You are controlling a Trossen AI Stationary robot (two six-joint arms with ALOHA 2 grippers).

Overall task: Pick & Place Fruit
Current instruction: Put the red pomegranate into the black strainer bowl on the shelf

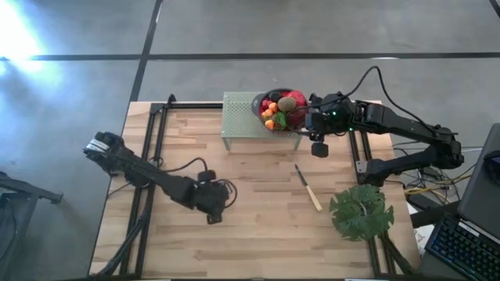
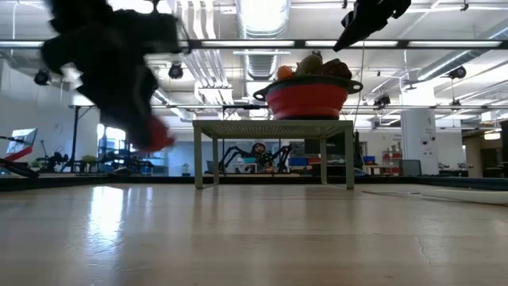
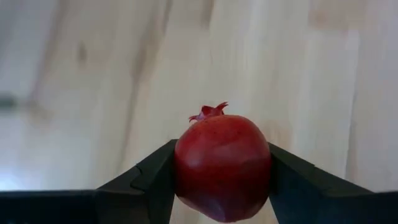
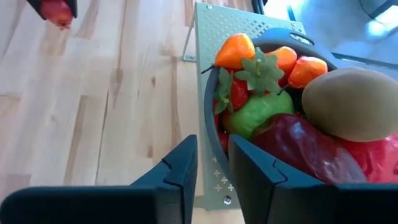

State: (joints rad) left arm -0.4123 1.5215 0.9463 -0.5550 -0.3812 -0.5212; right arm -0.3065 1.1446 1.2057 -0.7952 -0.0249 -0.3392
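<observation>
Left gripper (image 3: 222,186): my jaws clamp a red pomegranate (image 3: 222,167) above mid-tabletop; its underside is cut off.
Right gripper (image 4: 211,180): jaws narrow, empty, astride the bowl (image 4: 210,102) rim, right edge.
Fruit (image 1: 283,109): heaped in bowl; lower pieces hidden.

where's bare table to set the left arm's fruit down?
Left pincer grips a red fruit over bare wood. Free: the near strip between the left arm and the knife, and the patch left of the green stand. Crowded: the bowl heaped with fruit on the stand, right pincer at its rim; leaf fills the near right corner.
</observation>
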